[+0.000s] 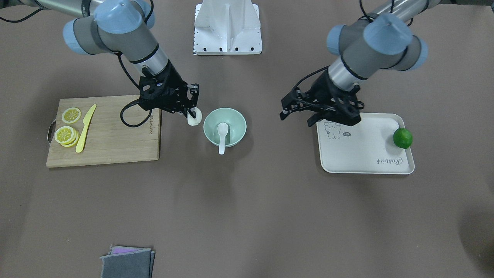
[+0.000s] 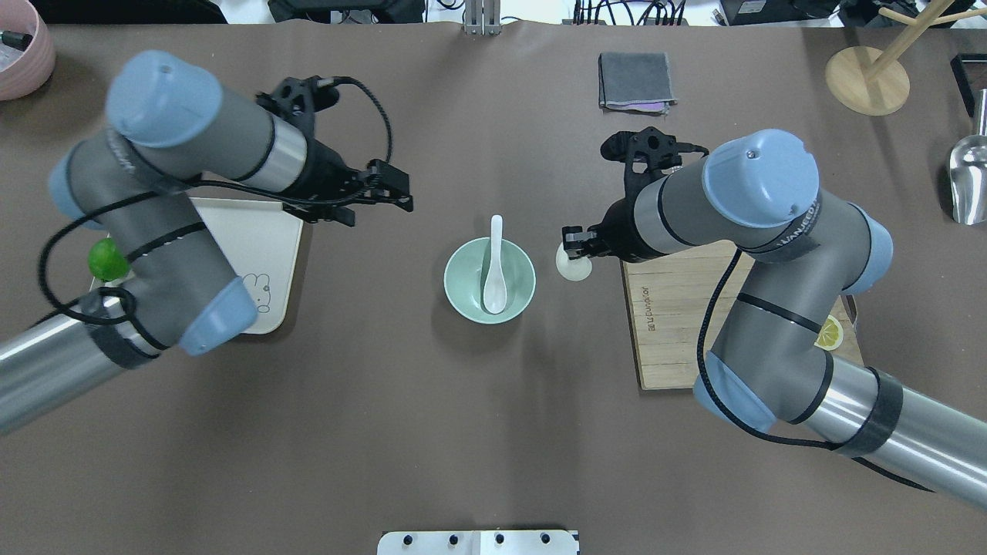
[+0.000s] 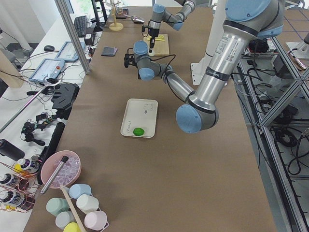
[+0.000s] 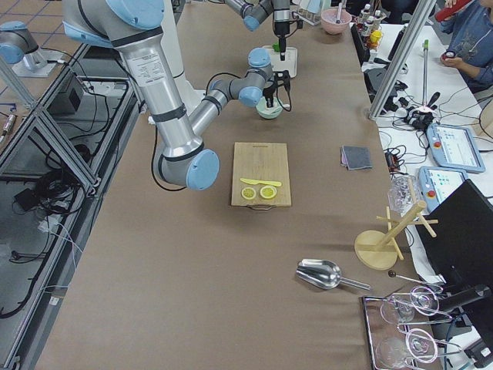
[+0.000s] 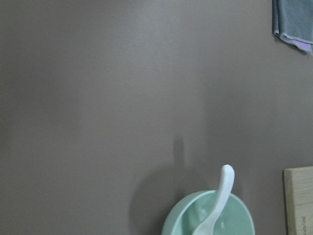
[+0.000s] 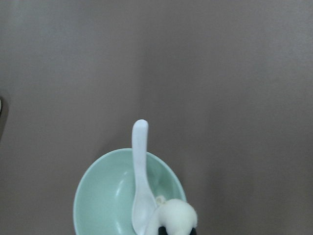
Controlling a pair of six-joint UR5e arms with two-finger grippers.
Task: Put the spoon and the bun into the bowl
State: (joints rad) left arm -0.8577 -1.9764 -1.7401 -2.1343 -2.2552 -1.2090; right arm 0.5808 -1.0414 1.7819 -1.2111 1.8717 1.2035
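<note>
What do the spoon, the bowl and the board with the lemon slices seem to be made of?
The spoon: smooth, plain white, so ceramic or hard plastic; the look leaves this open. The bowl: pale mint, even and smooth with a soft sheen, so probably plastic or glazed ceramic. The board: bamboo or wood with a matte finish, showing light brown joined strips.

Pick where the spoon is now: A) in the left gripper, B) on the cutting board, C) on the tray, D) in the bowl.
D: the spoon lies with its scoop inside the bowl, handle over the rim; the right gripper grips the bun beside the bowl.
</note>
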